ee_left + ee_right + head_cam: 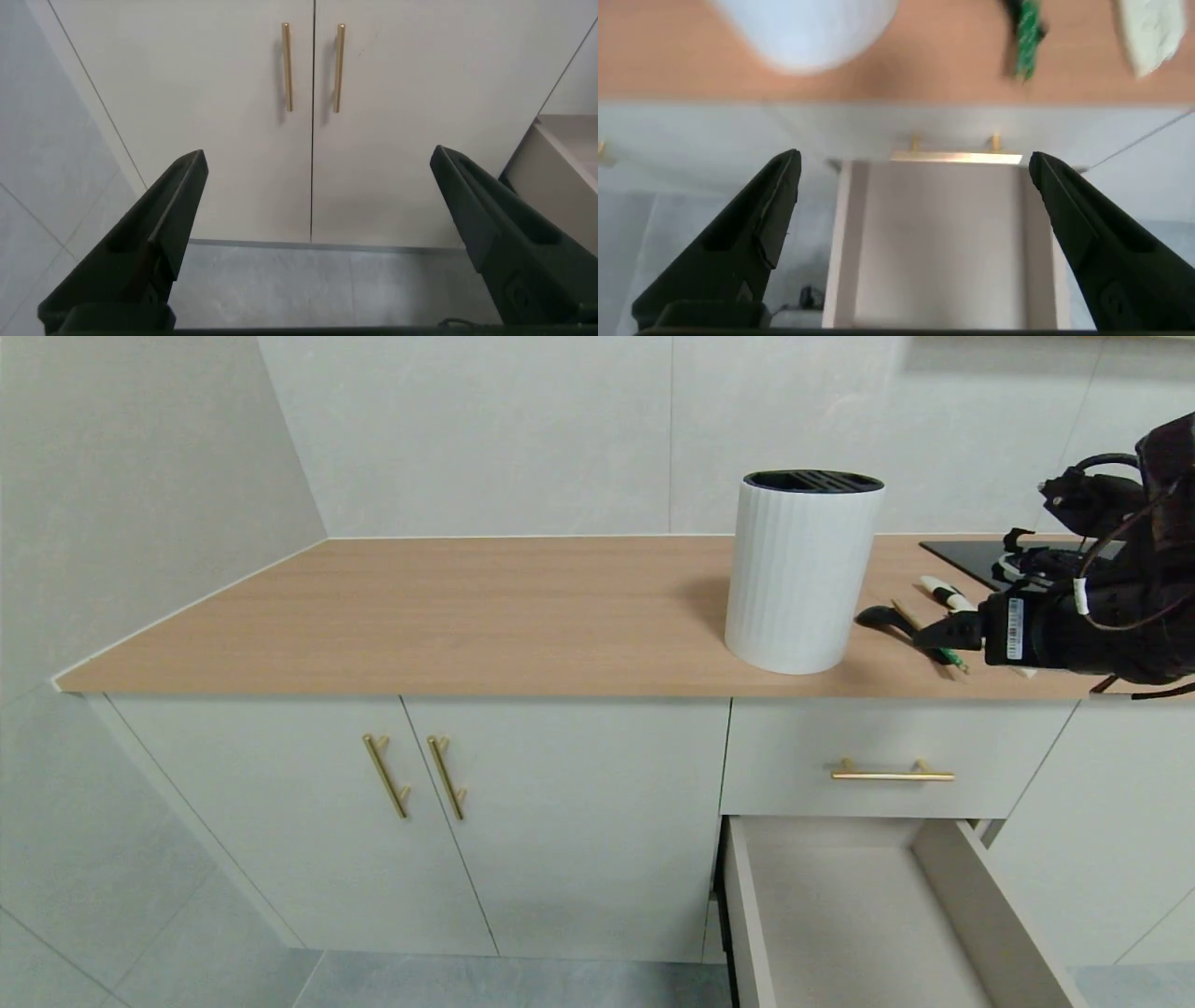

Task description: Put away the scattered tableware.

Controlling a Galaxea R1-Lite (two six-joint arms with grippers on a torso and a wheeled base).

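KITCHEN UNIT: The R gripper (943, 633) hangs at the front edge of the wood-grain table (420, 616), jaws wide apart w/ nothing between them. Just beside it lies the scattered tableware (898, 622): a black-headed utensil (878, 615), a thin wooden stick (902, 612), a white-handled piece (941, 590) and a green-tipped one (952, 658). All lie loose between the white holder (803, 574) and a glossy black hob (971, 560). Below, a pale, smooth-walled drawer (742, 896) stands pulled out. The L gripper (318, 159), jaws likewise apart & holding nothing, sits low facing flat cabinet doors (392, 140) w/ slim brass bar handles.

Step in hand, prob.: picking up one piece. It's best to take the item nearest the edge, straddle its narrow shaft squarely, close, then lift clear before swinging away. The pieces are thin and lie flat on a smooth top, so they could skid under a skewed approach. Holder or drawer as the store: can't tell. The holder is a tall, ribbed, matte cylinder w/ a black slotted top, and those narrow slots would call for an upright entry.
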